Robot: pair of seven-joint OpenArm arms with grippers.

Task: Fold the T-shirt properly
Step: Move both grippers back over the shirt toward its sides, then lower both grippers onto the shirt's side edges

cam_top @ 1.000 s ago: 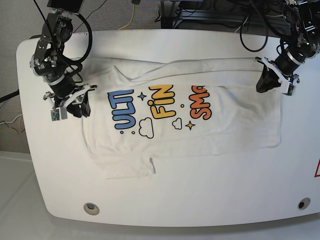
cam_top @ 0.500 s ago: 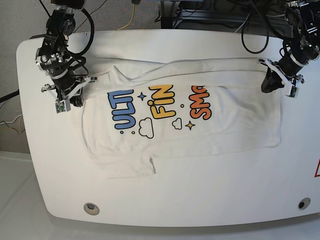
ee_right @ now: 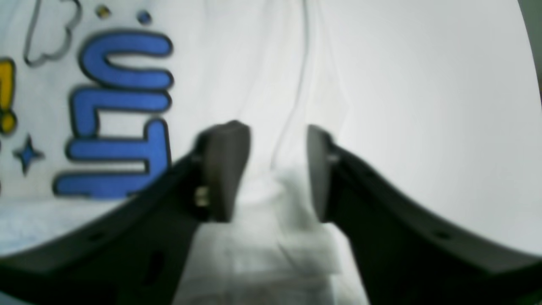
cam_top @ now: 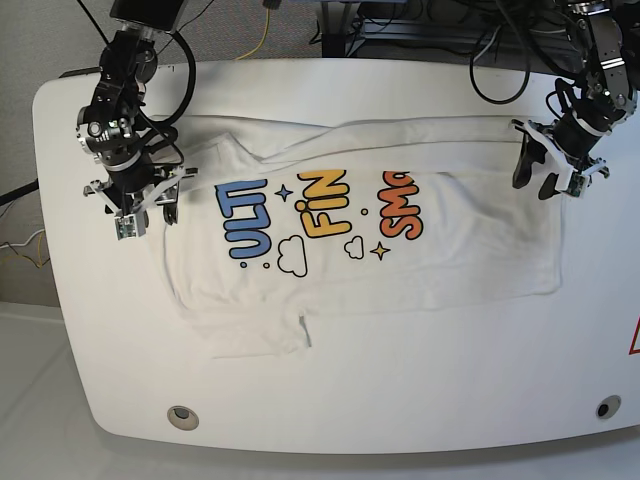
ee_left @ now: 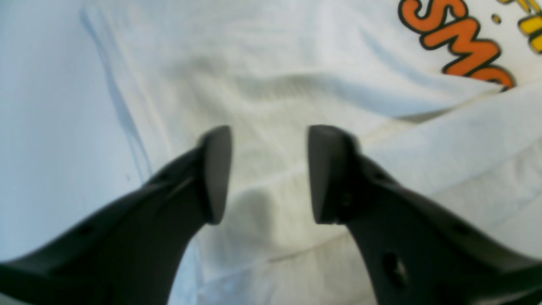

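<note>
T-shirt (cam_top: 360, 240): spread print-up across the white tabletop (cam_top: 420, 400), top edge folded over; short sleeve sticks out at the near edge
left pincer (ee_left: 266, 173): jaws apart, nothing gripped, right over the hem end near the orange letters
right pincer (ee_right: 275, 173): also apart and empty, above the collar end beside the blue letters
open room: wide bare strip of tabletop along the near side; cables (cam_top: 500, 60) bunch up past the far edge

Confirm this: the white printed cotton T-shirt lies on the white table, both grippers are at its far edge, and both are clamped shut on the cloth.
Not quite. The white printed cotton T-shirt does lie on the white table with both grippers at its far edge, but the left gripper and right gripper stand open, jaws apart over the cloth. Both wrist views show it.
</note>
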